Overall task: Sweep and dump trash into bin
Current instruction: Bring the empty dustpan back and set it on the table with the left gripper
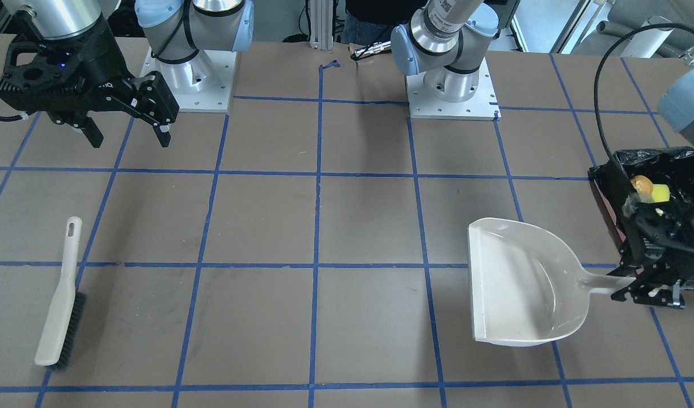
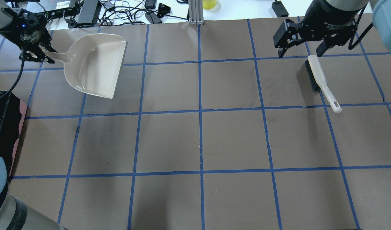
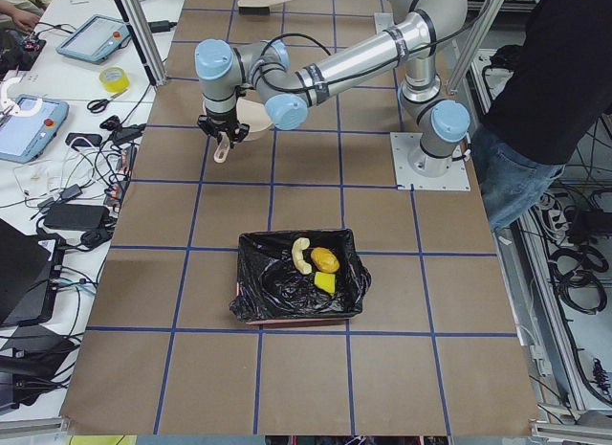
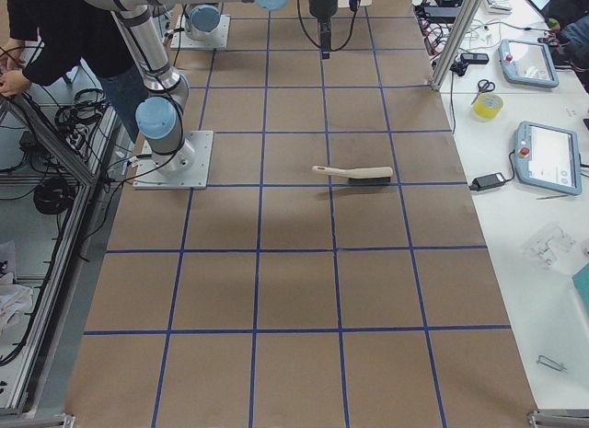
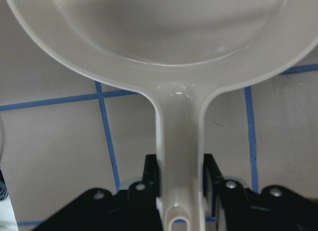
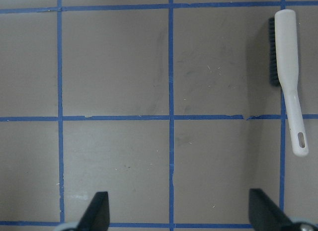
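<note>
The trash, a croissant (image 3: 300,255), potato-like lump (image 3: 325,260) and sponge block (image 3: 325,283), lies inside the black-lined bin (image 3: 296,322) at the table's (image 2: 202,140) left end, so I'd say the dumping is done. The empty dustpan (image 1: 523,283) is held in the air just beyond it, its handle running straight back into the left gripper (image 2: 35,56), whose jaws clamp it. The right gripper (image 1: 130,139) hangs well away with its jaws wide apart, near the flat-lying brush (image 1: 60,300); the overhead view cuts off most of the bin.
</note>
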Available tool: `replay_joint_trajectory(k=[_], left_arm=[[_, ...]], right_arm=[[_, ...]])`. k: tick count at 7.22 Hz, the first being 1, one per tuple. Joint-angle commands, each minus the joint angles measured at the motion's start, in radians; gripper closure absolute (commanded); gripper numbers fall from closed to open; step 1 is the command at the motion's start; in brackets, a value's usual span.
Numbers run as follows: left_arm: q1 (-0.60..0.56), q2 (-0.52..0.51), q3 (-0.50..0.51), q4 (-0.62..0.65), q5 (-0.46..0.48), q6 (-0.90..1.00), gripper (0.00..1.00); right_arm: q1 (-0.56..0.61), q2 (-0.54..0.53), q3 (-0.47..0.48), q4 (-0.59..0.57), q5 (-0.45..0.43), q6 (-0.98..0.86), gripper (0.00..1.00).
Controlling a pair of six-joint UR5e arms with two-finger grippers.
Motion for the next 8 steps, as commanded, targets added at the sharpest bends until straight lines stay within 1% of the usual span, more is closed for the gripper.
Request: replay_joint_trajectory(k=[1,2,4,7,8], left_arm=[[-0.095,-0.113,0.045,0.006,0.019,-0.114,1.00],[-0.114,-0.153,0.034,0.054,0.021,-0.118,1.00],[-0.126,-0.184,0.043,0.053,0.042,-0.122,1.00],[-0.149,-0.221,0.044,0.065,0.049,-0.264,1.00],[-0.162,-0.221,0.042,0.063,0.050,-0.274,1.00]], right_arm=[[0.000,-0.001,0.000,-0.001,0.000,0.001,0.00],[0.000,0.001,0.000,-0.003,0.000,-0.001,0.00],[0.000,-0.005,0.001,-0.003,0.000,-0.001,0.00],[0.000,-0.007,0.001,-0.003,-0.003,-0.003,0.00],[0.000,-0.007,0.001,-0.003,-0.005,-0.004,0.00]])
